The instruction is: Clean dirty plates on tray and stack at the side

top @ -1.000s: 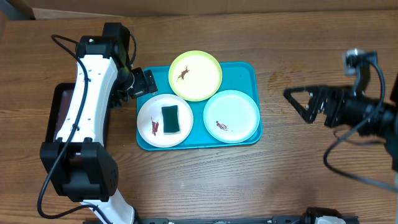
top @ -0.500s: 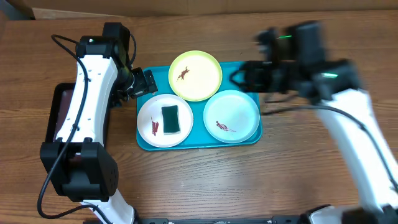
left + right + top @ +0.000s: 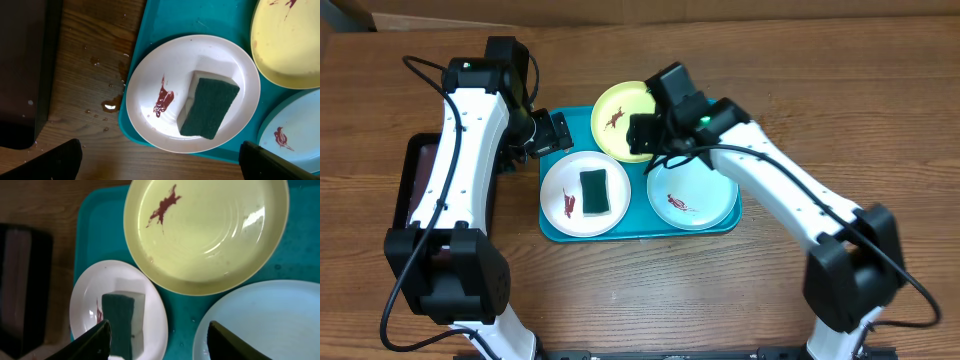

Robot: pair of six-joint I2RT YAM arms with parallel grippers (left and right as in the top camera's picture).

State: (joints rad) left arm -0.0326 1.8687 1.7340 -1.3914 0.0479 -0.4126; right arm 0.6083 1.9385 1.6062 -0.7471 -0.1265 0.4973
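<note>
Turquoise tray point(image 3: 200, 20), white plate point(image 3: 150, 80), yellow-green plate point(image 3: 210, 235), pale blue plate point(image 3: 270, 325), dark green sponge point(image 3: 210, 107); smears point(image 3: 163, 97) seemingly reddish-brown

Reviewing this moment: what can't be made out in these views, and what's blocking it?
- Overhead: the right hand covers the right part of the yellow-green plate.
- Every view: the sponge hides the white plate surface beneath it.
- Left wrist: the pale blue plate is cut off by the right edge, and the black tray by the left edge.
</note>
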